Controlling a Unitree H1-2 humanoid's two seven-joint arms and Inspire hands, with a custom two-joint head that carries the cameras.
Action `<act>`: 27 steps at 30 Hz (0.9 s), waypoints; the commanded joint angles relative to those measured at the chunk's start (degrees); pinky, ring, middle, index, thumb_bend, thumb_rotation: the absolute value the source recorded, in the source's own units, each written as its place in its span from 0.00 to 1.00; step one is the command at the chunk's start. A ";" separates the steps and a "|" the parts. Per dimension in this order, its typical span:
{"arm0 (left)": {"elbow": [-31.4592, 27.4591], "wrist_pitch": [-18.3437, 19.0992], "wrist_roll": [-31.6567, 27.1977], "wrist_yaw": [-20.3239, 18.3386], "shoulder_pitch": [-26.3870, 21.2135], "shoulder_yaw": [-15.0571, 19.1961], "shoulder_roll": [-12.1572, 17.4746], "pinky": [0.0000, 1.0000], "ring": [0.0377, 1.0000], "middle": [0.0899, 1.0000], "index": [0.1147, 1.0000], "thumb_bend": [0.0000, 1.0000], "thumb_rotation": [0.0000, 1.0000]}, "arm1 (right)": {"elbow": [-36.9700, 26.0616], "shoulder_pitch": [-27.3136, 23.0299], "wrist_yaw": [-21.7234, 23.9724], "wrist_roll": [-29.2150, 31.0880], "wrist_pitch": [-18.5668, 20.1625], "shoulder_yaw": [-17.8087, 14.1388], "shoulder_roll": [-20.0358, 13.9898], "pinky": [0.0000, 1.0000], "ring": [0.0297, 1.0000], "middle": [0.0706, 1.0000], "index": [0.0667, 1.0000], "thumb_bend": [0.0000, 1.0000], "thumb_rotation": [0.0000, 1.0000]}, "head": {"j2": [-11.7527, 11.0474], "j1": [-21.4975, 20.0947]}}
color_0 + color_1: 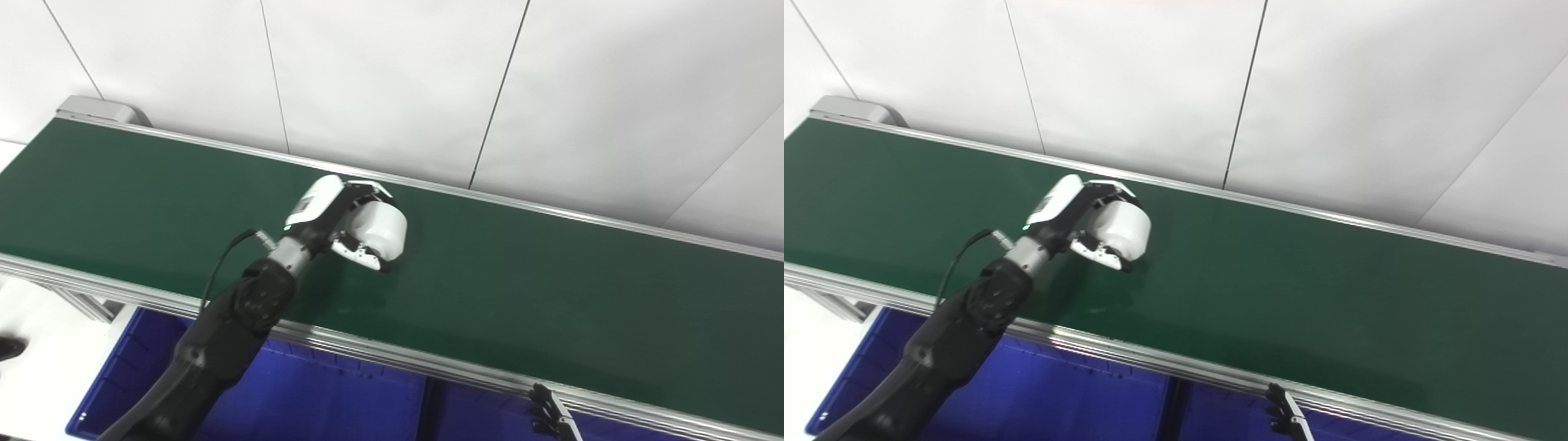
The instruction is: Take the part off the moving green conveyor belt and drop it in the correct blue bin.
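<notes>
A white cylindrical part [384, 228] sits on the green conveyor belt [551, 294] near its middle. My left hand [343, 220] reaches over the belt and is wrapped around the part, fingers above and thumb below; it shows the same way in the right eye view [1087, 220]. The part [1124, 229] rests on or just above the belt; I cannot tell which. Only the dark fingertips of my right hand [551, 413] show at the bottom edge, below the belt's near rail; their state is unclear.
Blue bins [318, 398] stand below the belt's near aluminium rail [429, 364], with a divider [429, 407] between two of them. A white panelled wall [392, 79] runs behind the belt. The belt's end cap [98, 109] is at far left.
</notes>
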 commanded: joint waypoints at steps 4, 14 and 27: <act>-8.82 -0.92 -4.54 -2.52 4.01 2.15 1.88 0.37 0.37 0.45 0.49 0.49 0.00 | -3.05 1.34 0.11 0.67 -2.78 -0.57 -0.87 0.72 0.78 0.83 0.87 0.79 0.33 | 0.70 -0.78; -19.23 -2.83 -11.90 -5.85 16.25 4.57 2.75 0.42 0.40 0.45 0.46 0.50 0.00 | -5.57 3.03 2.06 0.18 -2.78 -2.33 -0.96 0.71 0.77 0.83 0.88 0.81 0.39 | 2.40 -0.25; -19.04 -6.27 -13.36 -8.90 29.07 4.69 4.25 0.44 0.42 0.45 0.45 0.50 0.00 | -6.65 3.97 2.39 1.00 -2.76 -3.32 -1.01 0.72 0.77 0.83 0.87 0.81 0.41 | 3.23 0.97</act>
